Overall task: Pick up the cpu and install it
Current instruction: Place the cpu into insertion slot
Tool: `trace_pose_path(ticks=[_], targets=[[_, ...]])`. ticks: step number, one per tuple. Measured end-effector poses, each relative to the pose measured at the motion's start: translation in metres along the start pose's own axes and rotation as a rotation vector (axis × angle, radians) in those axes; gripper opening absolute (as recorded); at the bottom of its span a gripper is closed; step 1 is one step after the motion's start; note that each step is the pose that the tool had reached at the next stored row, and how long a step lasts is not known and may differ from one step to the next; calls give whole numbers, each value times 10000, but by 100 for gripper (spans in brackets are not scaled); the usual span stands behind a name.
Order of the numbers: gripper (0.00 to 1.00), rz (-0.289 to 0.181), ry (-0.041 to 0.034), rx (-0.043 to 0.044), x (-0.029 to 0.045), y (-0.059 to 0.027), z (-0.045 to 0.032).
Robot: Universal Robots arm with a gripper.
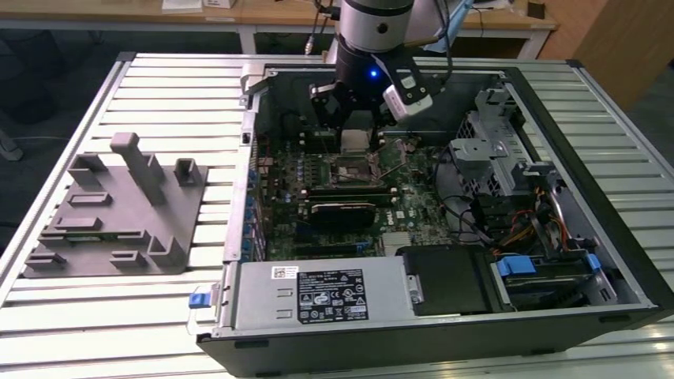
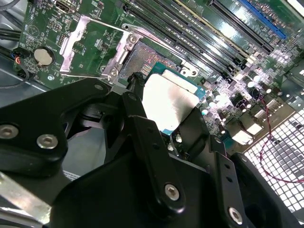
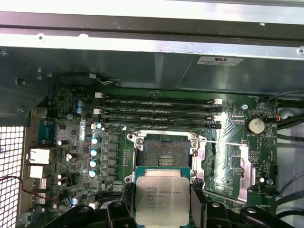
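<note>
We see the cpu (image 3: 162, 199), a flat square chip with a pale silver top and thin darker rim, face up, gripped between black fingers (image 3: 198, 205), at twelve o'clock of the open socket (image 1: 353, 170) in the exterior view.

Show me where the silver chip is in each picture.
Exterior view: cpu held close to the socket.
Second wrist view: cpu between the fingers, beside the socket.
First wrist view: cpu beside the socket.
Landmark: the open socket.
</note>
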State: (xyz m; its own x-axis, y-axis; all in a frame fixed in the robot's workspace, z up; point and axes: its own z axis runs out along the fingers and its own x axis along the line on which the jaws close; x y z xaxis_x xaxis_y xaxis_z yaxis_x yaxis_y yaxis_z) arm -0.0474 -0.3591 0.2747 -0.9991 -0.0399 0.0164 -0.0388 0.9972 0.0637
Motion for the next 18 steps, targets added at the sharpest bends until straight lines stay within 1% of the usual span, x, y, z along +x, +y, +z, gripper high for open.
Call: trace_pose_path(ticks=[4, 6, 8, 18], targets=[[55, 1, 0, 0, 0, 0, 2], [55, 107, -8, -3, -1, 0, 2], [55, 389, -26, -8, -2, 0, 4], [55, 2199, -141, -36, -2, -1, 19]])
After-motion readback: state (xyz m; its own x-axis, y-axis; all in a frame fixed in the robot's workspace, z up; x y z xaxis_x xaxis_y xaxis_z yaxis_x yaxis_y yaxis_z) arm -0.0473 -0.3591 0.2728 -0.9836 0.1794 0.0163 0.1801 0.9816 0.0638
